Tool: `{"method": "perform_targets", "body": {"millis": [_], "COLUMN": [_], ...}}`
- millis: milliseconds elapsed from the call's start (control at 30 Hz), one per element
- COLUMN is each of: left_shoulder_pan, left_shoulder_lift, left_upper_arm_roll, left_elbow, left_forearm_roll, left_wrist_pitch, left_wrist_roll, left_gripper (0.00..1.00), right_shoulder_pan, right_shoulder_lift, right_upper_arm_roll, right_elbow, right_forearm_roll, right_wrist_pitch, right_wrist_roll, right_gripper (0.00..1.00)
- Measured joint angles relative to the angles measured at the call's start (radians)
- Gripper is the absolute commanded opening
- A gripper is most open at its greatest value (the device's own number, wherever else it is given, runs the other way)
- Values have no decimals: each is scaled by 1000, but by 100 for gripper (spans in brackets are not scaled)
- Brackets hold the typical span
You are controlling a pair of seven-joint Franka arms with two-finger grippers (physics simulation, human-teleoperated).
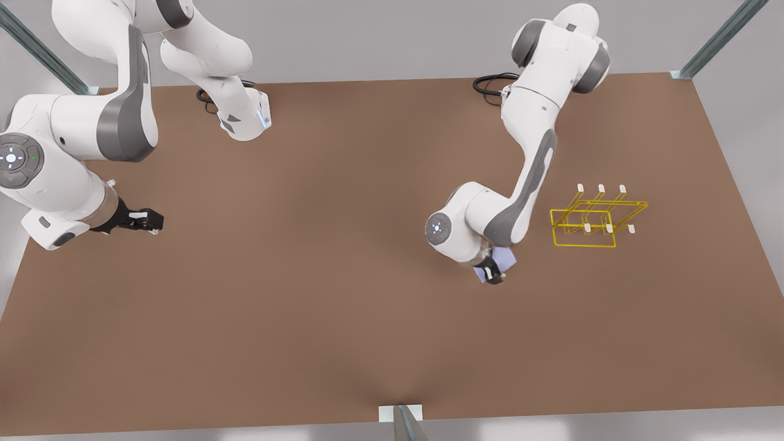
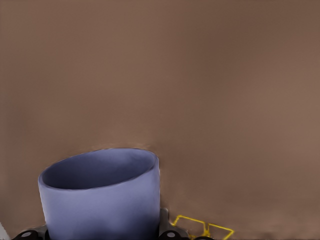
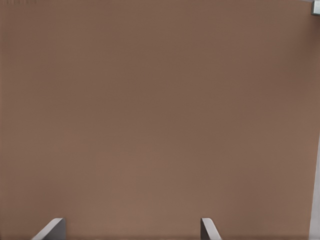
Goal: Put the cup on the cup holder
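The lavender-blue cup [image 1: 506, 258] sits between the fingers of my left gripper [image 1: 493, 270], which is shut on it, at the front view's right of centre. In the left wrist view the cup [image 2: 100, 192] is close up with its open mouth showing, and the left gripper [image 2: 100, 234] clasps its sides low down. The yellow wire cup holder [image 1: 597, 220] stands on the table a short way toward the front view's right of the cup, apart from it; a corner of the cup holder [image 2: 202, 227] shows past the cup. My right gripper [image 1: 146, 220] waits open at the front view's left.
The brown table [image 1: 306, 306] spreads wide around both arms. Metal frame posts [image 1: 716, 40] stand at its corners, and a bracket [image 1: 401, 413] sits at the near edge. Black cables [image 1: 490, 82] lie by the arm bases.
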State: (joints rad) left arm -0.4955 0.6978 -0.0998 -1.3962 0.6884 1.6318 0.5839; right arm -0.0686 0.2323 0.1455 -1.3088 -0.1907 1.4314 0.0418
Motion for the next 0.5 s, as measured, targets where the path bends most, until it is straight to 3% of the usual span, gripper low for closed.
{"method": "perform_targets", "body": {"millis": [233, 500], "left_shoulder_pan": [-28, 27], "left_shoulder_lift": [49, 74], "left_upper_arm_roll": [2, 14], "left_elbow": [2, -120], "left_forearm_roll": [567, 740], "left_wrist_pitch": [-322, -466], "left_wrist_roll": [84, 191], "left_gripper": [77, 77], "right_shoulder_pan": [5, 7], "right_shoulder_lift": [0, 0], "right_upper_arm_roll": [0, 1], "right_elbow": [0, 0], "right_forearm_roll": [0, 0], "right_wrist_pitch": [0, 0], "right_wrist_roll": [1, 1], "right_gripper": [100, 100]}}
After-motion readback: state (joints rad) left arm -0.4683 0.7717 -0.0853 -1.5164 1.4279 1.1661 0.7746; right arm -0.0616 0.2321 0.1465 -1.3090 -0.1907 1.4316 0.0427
